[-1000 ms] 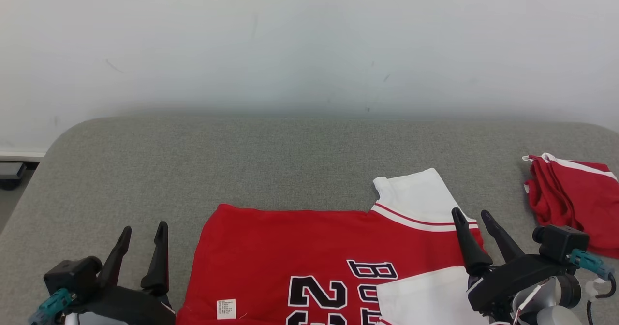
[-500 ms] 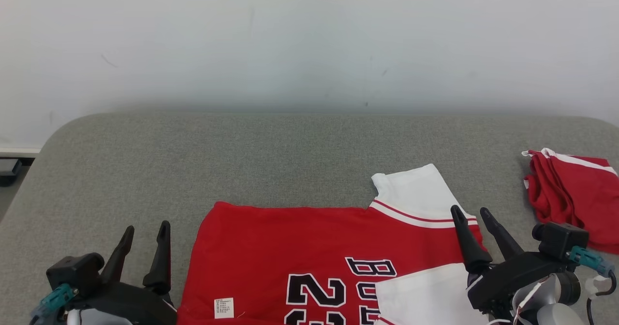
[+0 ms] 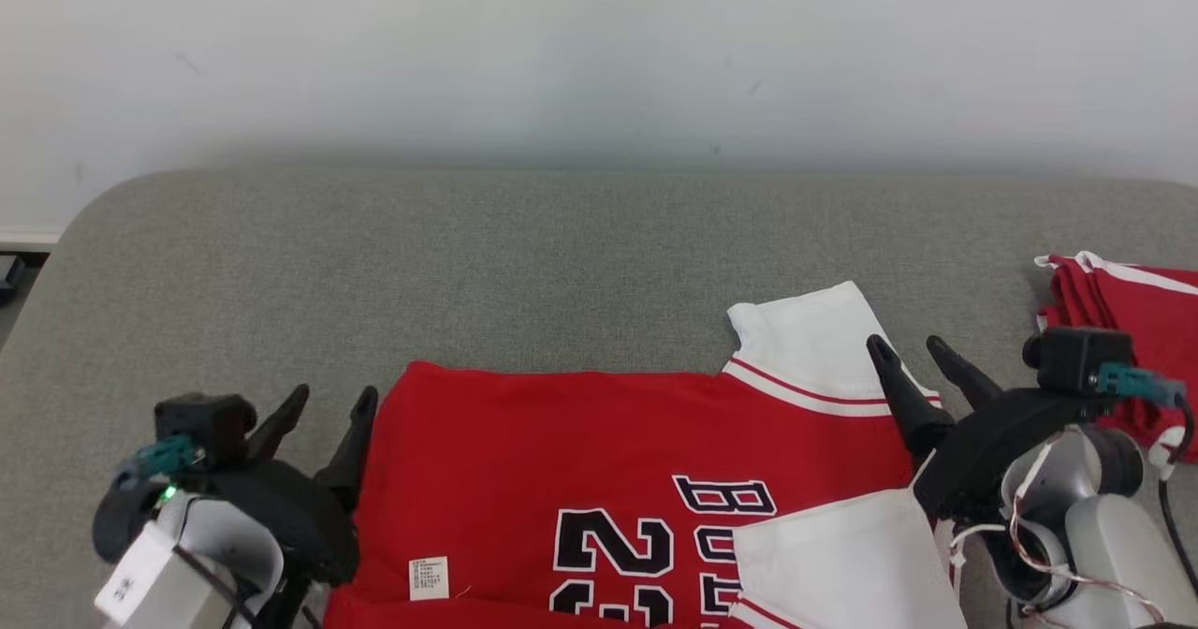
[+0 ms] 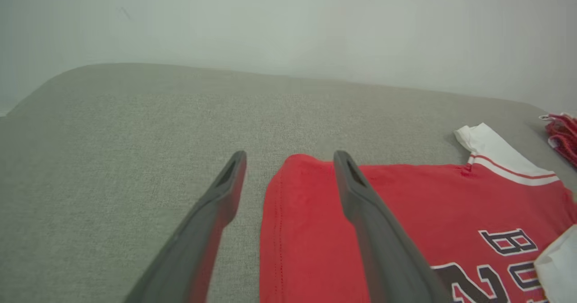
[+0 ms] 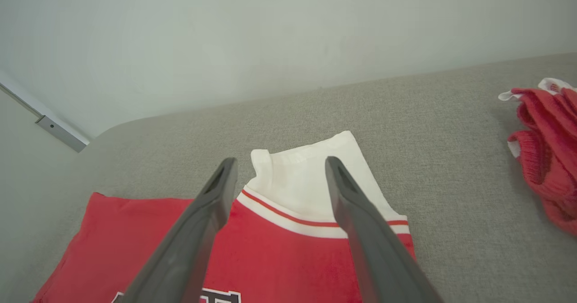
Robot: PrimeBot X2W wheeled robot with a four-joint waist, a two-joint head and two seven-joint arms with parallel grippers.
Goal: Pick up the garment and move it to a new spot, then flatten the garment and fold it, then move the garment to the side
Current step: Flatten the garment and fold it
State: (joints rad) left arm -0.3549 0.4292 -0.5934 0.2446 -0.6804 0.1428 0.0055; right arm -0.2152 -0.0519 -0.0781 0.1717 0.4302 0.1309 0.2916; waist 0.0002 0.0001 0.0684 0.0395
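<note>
The garment [image 3: 580, 460] is a red jersey with black-and-white lettering and white sleeves, lying flat on the grey padded table [image 3: 468, 255], its near part cut off by the frame's bottom. One white sleeve [image 3: 810, 343] sticks out at the far right; another lies folded over the front. My left gripper [image 3: 332, 402] stands open at the jersey's left edge [image 4: 270, 231], fingers above and just left of the hem corner. My right gripper [image 3: 913, 350] is open above the far white sleeve [image 5: 306, 181], nothing between its fingers.
A second red garment with white trim [image 3: 1132, 320] lies bunched at the table's right edge, also in the right wrist view [image 5: 545, 149]. A pale wall rises behind the table. The grey surface stretches bare to the left and far side.
The head camera has tilted, shifting the scene. Both grippers have advanced: the left toward the jersey's left edge, the right up over the white sleeve. Both stay open.
</note>
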